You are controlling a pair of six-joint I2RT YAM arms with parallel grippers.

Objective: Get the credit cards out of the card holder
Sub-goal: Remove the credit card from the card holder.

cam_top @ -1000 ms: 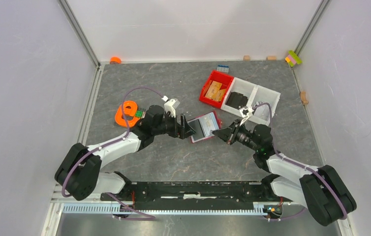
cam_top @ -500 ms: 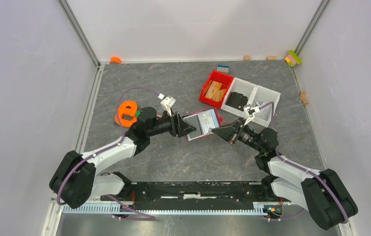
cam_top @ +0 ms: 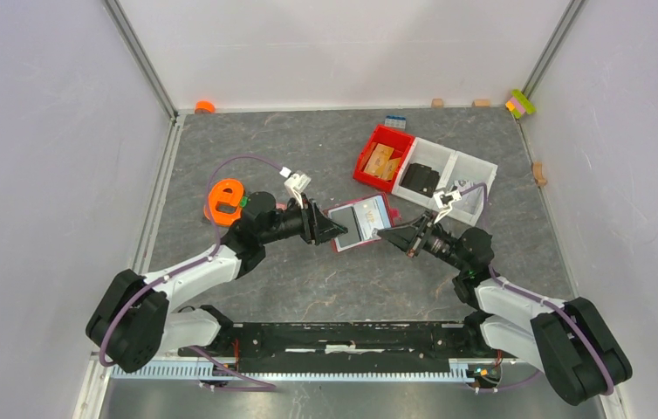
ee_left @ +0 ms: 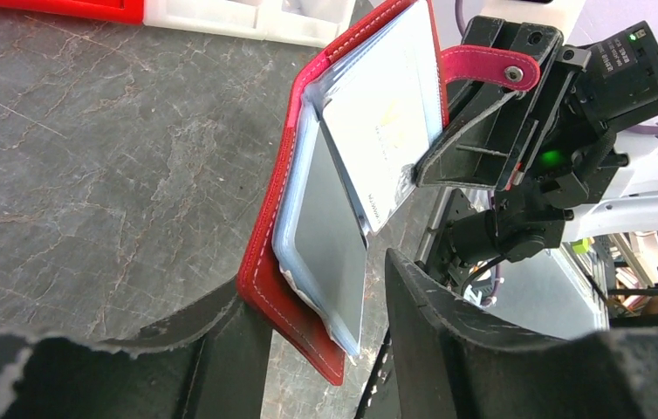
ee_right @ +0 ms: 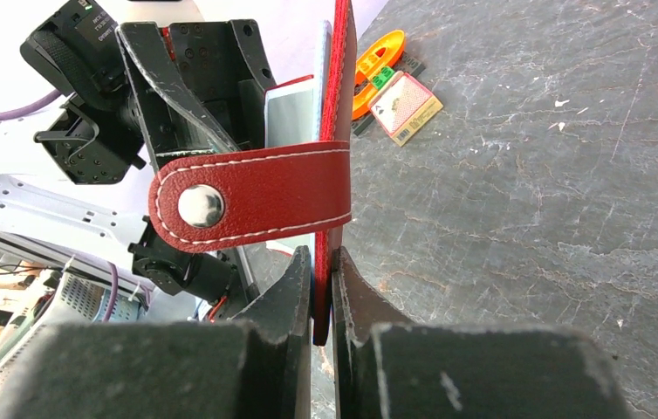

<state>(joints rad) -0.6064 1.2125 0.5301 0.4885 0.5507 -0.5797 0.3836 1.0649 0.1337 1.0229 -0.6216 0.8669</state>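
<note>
The dark red card holder (cam_top: 360, 223) hangs open above the table between both arms. My right gripper (ee_right: 323, 253) is shut on its right cover (ee_right: 340, 87), just below the snap strap (ee_right: 256, 196). My left gripper (ee_left: 317, 288) is open, its jaws straddling the left cover (ee_left: 273, 253), with a gap at the right finger (ee_left: 430, 305). In the clear sleeves sit a grey card (ee_left: 330, 218) and a whitish card (ee_left: 387, 113). A pinkish-red box (ee_right: 404, 106) lies flat on the table.
A bright red bin (cam_top: 382, 160) with tan wooden pieces and a white divided tray (cam_top: 452, 175) stand behind the holder on the right. An orange reel (cam_top: 225, 199) lies by the left arm. Small blocks line the back edge.
The left gripper's jaws have narrowed around the holder's left half. The left arm has risen a little, and the holder has risen slightly with it.
</note>
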